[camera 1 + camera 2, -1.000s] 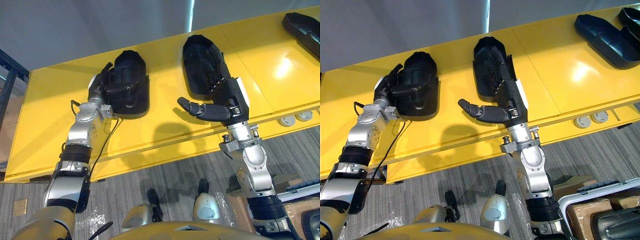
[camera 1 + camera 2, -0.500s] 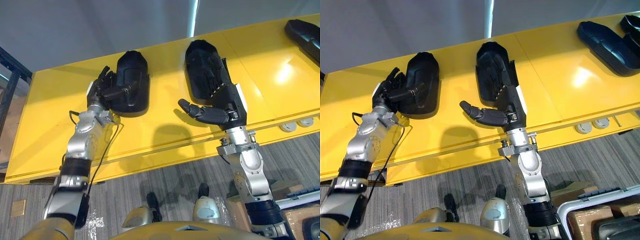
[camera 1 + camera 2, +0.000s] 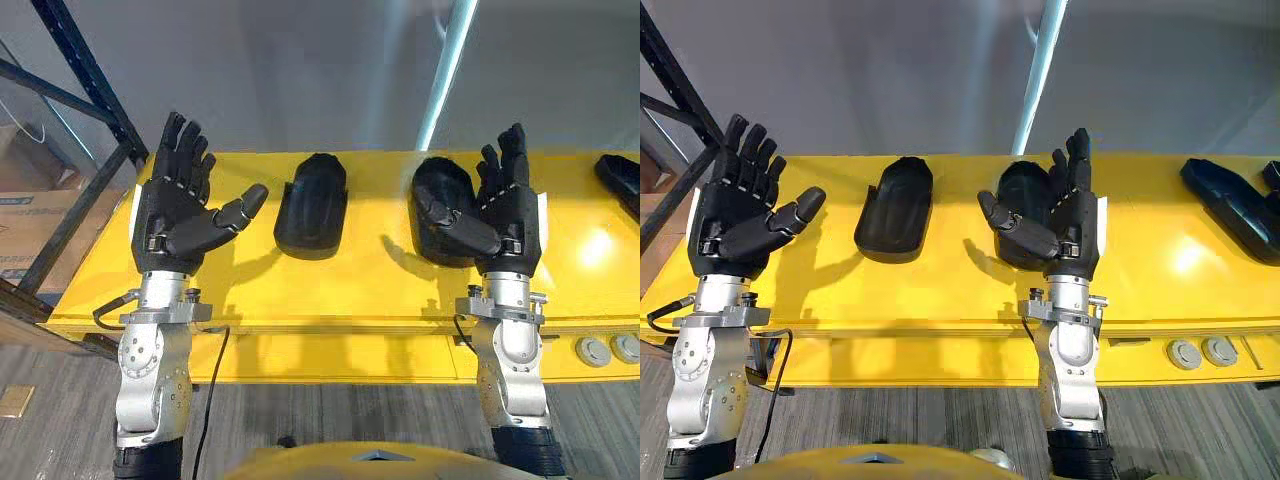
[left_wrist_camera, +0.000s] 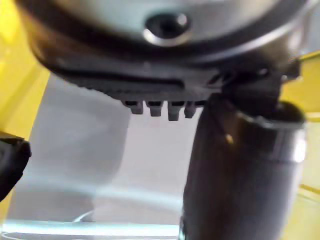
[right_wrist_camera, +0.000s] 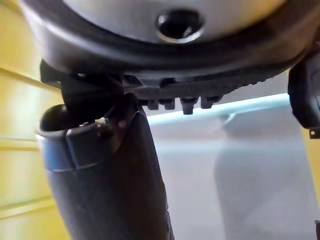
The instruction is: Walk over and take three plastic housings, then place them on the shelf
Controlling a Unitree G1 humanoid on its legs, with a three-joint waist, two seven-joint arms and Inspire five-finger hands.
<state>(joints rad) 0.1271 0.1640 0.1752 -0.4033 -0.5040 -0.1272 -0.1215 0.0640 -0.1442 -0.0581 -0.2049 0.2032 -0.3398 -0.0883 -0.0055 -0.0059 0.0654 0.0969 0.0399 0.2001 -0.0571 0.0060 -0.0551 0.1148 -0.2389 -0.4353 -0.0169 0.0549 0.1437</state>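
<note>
Two black plastic housings lie on the yellow table [image 3: 360,290]. One housing [image 3: 312,204] sits left of centre; the other housing [image 3: 440,205] lies partly behind my right hand. My left hand [image 3: 180,210] is raised above the table's left end, fingers straight and spread, thumb out, holding nothing. My right hand [image 3: 505,215] is raised in front of the second housing, fingers straight, thumb out, empty. In the right eye view the left hand [image 3: 738,215] and right hand [image 3: 1065,215] stand the same way. Each wrist view shows that hand's thumb [image 4: 240,165] [image 5: 110,180] sticking out.
More black housings [image 3: 1228,208] lie at the table's far right. A dark metal rack frame [image 3: 85,90] stands at the left, with cardboard boxes [image 3: 25,215] behind it. Round sockets [image 3: 1198,352] sit in the table's front edge. A grey wall rises behind.
Both hands have lifted off the housings and now stand raised and open. The whole picture has shifted, so the camera has moved; the housings remain on the table.
</note>
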